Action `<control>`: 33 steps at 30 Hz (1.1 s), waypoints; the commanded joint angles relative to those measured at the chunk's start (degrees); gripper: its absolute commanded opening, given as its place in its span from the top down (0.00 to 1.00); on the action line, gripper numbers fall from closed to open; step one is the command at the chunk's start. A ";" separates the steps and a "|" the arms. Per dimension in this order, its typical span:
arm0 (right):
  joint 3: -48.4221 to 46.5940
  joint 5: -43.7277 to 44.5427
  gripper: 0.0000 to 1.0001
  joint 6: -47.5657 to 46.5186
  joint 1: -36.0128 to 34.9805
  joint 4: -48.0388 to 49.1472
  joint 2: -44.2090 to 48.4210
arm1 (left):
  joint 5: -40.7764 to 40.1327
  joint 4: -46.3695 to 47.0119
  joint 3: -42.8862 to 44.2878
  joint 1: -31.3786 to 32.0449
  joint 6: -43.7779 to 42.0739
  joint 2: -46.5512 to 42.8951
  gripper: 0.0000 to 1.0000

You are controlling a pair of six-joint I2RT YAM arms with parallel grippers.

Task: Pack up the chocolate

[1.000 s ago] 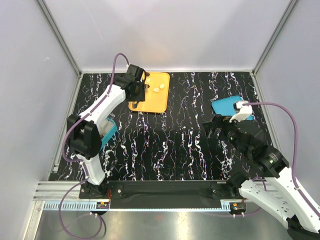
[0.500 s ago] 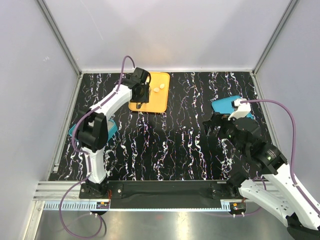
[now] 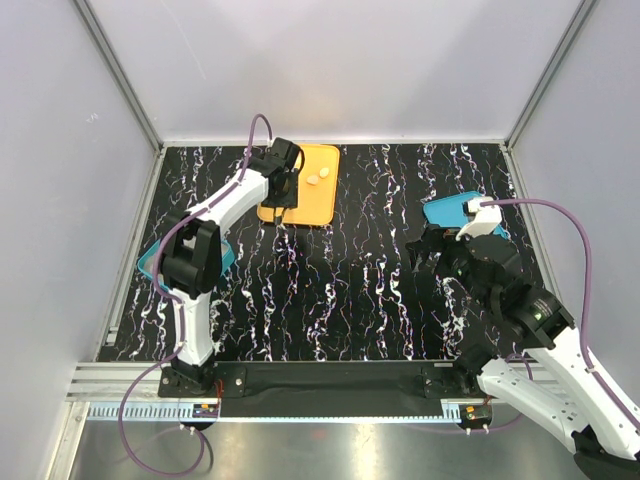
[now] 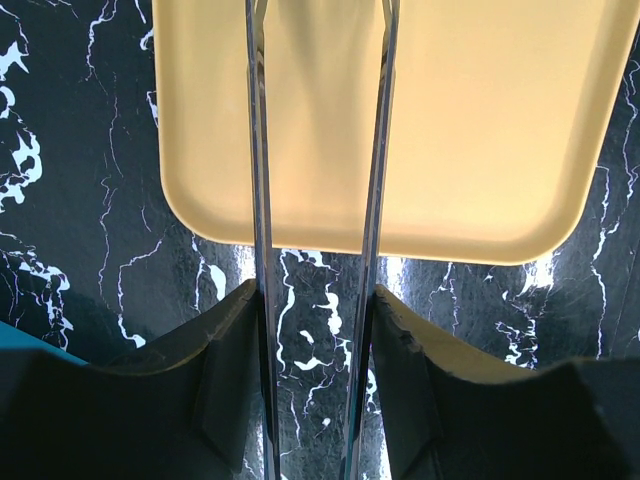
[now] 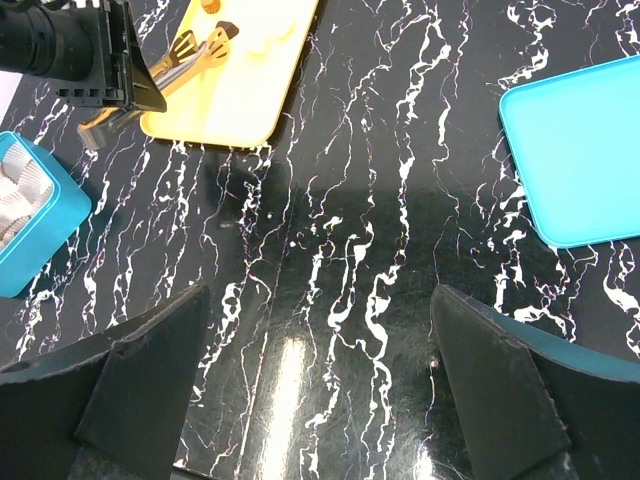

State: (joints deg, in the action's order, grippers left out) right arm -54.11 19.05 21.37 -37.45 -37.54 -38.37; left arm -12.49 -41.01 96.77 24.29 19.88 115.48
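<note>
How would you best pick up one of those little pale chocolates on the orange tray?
Pinch a pale chocolate across its opposite sides, coming straight down from above. It is small and lies low on the flat orange tray, so there is no edge to get under from the side. The thin tongs in the left gripper probably suit it better than wide jaws.

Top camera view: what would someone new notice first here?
The bright orange tray at the back stands out, with pale chocolate pieces on it. The left gripper holds metal tongs that reach over the tray's left part. Teal comes next: a box at the left edge and a flat piece on the right.
</note>
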 commanded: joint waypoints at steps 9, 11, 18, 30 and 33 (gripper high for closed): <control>-0.83 1.69 0.00 -0.27 -0.34 1.42 1.02 | -0.96 1.55 3.60 0.23 -0.72 0.98 0.59; -0.74 1.69 0.00 0.08 -0.34 1.15 1.28 | -0.87 1.29 3.60 0.31 -0.72 0.45 0.60; -0.47 0.99 0.00 1.22 -0.34 0.89 2.42 | -1.48 -2.48 4.13 1.02 -0.81 -3.77 0.63; 0.41 -1.20 0.00 2.63 -0.34 0.71 4.36 | -1.30 -12.15 -0.52 1.02 1.92 -19.58 0.64; 0.67 -2.17 0.00 2.89 -0.43 0.89 4.97 | -3.49 -16.54 -3.33 1.02 2.09 -25.20 0.64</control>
State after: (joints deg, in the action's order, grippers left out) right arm -53.69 18.15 23.40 -37.45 -37.60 -34.17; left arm -12.91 -52.14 95.94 25.23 21.17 95.68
